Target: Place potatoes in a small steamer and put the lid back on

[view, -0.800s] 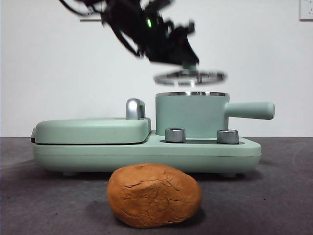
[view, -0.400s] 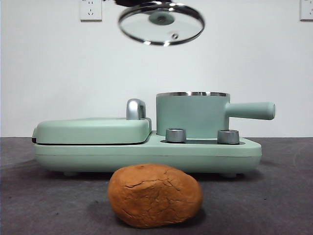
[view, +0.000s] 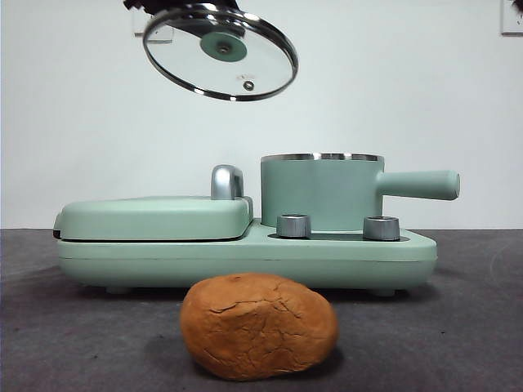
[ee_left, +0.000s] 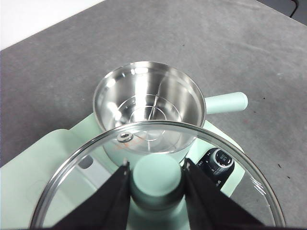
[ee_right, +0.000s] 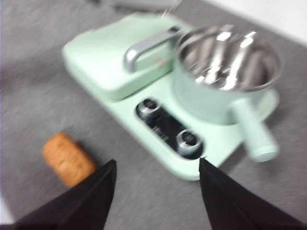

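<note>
Since earlier, one lid [view: 219,51] farther left, tilted, in left end effector [ee_left: 156,178]'s grip; one potato [view: 258,325]; right end effector [ee_right: 156,184] part open.

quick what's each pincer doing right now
Left pincer: closed on the lid by its knob, held high.
Right pincer: open, empty, above the table.

Potato [view: 258,326], cooker [view: 245,253] on table [view: 458,327]

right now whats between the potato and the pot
In the front view, the appliance base with its two knobs sits between the potato and the pot.
</note>
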### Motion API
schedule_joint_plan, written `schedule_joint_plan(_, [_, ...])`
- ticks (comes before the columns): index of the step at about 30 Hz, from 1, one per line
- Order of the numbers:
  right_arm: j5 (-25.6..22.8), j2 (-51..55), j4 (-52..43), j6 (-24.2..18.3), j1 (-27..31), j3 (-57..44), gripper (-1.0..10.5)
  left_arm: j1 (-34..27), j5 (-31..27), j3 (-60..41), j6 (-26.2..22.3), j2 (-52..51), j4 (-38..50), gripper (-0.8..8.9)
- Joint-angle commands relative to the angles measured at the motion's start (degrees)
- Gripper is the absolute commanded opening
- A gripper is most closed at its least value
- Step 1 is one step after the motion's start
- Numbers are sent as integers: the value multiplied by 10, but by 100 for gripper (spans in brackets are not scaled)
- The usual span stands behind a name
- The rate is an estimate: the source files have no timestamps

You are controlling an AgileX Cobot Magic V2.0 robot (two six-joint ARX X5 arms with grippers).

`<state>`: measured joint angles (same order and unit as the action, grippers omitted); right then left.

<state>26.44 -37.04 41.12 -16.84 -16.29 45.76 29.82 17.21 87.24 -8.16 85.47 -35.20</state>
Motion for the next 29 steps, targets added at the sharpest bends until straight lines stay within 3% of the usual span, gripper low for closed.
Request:
schedule_joint_plan(1, [2,-35,3,-37,-32,10,282,0,3,14,-2,-13,5,10])
schedule_joint_plan(7, [2,-123,1,-100,-113,10,353,-6,2,14,-2,-40,-6,10])
schedule_joint_plan(12, [1,-208,-20,-123,-172,10,353,-7,1,14,-2,-58,-11,9])
schedule_joint_plan(29, [-10,-410,-169,-126,-289,10,353,-24,1,14,-17,-63,-22,9])
